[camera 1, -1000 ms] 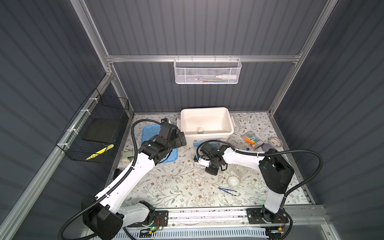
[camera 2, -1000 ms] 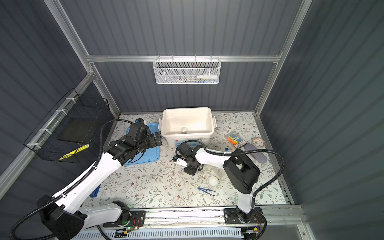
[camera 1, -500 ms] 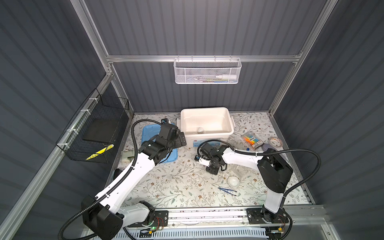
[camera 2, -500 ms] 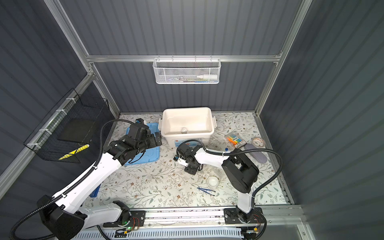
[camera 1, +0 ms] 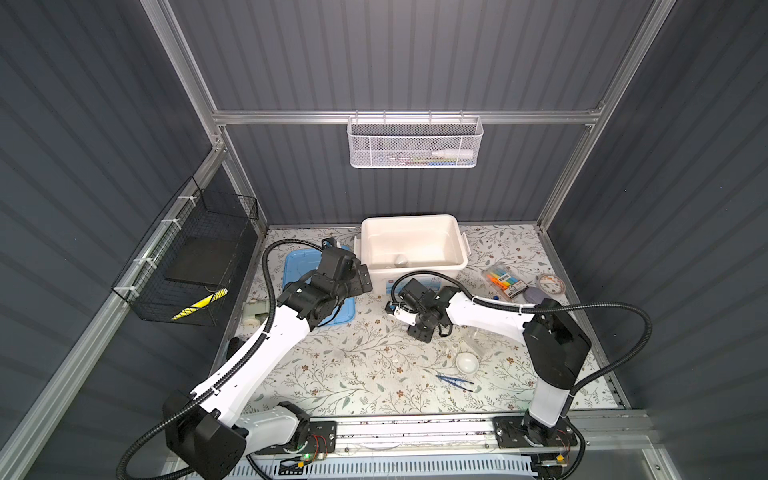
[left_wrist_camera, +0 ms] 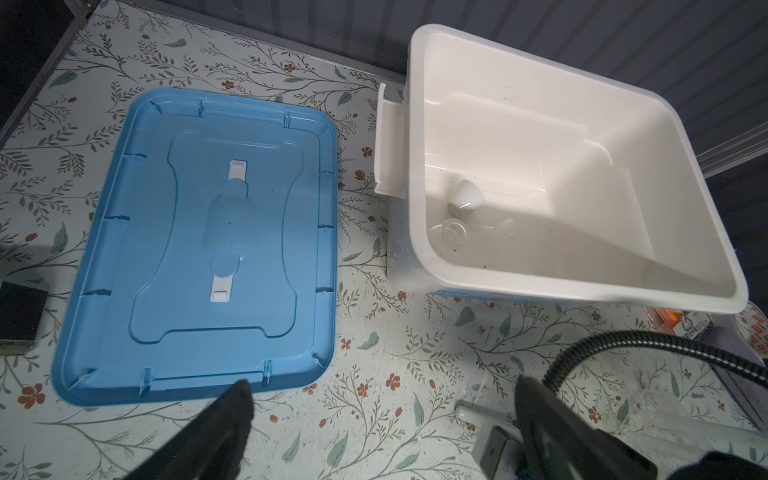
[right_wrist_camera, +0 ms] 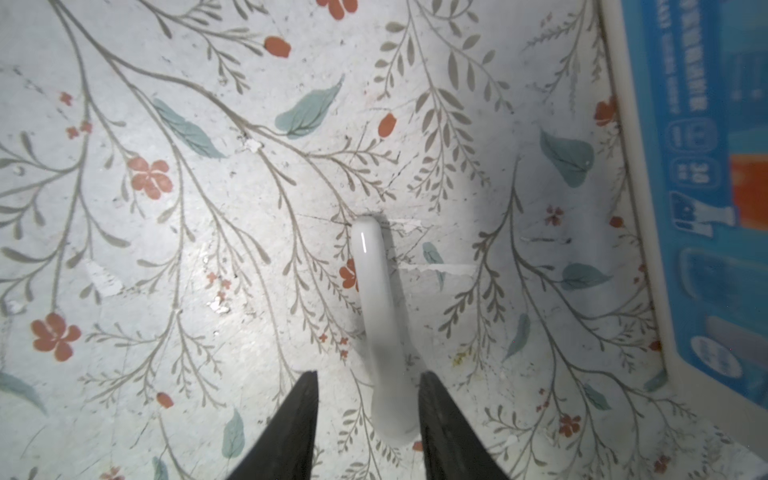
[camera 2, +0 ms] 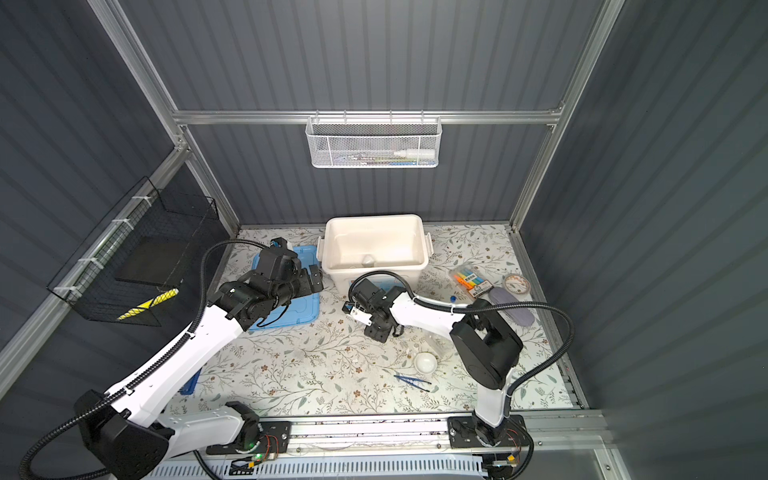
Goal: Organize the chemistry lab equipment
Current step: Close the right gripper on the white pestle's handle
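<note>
One glossy white pestle (right_wrist_camera: 380,316) lies ungripped inside the half-open right pincer (right_wrist_camera: 370,374); the left pincer (left_wrist_camera: 385,381) gapes empty.

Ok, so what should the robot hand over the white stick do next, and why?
Probably close the fingers of the right gripper on the white pestle. In the right wrist view it lies flat on the table between them, with a clear gap on one side, so it isn't gripped yet. The open white bin stands close by.
</note>
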Available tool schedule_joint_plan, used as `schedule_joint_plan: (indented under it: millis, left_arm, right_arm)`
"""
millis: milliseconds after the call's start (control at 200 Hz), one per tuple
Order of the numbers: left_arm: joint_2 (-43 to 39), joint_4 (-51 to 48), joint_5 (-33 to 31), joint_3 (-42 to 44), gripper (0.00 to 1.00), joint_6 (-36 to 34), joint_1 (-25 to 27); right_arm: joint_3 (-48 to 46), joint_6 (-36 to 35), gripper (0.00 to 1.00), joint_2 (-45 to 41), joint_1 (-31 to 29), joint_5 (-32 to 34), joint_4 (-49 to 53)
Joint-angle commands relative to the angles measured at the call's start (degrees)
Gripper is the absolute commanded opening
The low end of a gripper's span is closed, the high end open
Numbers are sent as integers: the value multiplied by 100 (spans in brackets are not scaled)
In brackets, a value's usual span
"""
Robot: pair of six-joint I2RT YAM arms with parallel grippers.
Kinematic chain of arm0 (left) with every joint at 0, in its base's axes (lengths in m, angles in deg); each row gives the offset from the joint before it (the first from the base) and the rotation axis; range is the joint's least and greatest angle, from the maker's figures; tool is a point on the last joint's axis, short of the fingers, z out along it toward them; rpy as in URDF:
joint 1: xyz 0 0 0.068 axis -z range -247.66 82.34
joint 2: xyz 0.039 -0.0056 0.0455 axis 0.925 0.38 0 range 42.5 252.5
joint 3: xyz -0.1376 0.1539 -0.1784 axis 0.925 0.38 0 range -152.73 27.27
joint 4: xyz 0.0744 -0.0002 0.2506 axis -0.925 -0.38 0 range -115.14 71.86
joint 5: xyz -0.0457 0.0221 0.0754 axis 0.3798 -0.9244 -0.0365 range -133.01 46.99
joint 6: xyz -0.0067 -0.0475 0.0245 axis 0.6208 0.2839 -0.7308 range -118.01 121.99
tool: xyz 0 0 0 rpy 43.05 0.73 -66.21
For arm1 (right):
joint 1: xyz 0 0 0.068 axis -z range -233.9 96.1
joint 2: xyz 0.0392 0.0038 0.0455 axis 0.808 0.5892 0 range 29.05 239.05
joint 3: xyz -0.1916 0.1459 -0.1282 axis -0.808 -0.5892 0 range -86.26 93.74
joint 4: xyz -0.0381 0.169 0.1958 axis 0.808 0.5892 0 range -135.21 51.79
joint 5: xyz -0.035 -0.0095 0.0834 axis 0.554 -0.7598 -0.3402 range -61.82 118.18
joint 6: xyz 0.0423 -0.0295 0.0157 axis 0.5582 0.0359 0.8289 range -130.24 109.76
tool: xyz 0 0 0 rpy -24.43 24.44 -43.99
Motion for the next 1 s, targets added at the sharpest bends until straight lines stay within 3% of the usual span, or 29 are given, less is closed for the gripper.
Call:
schedule_joint_plan:
  millis: [0,220,610,990]
  left_arm:
    - [-42,-189,-105,48,100,66,-34]
    - [-100,-200,-172,37,100,68,-50]
    - [-143,-200,-204,52,100,63,-59]
    - [-172,9,-269,104,100,45,-63]
  right_arm:
    - [110,-112,43,250,21,-109,83]
    - [77,-106,38,391,21,-280,152]
    - [-94,27,17,352,21,-387,324]
    - [-111,674,13,-575,21,-894,89]
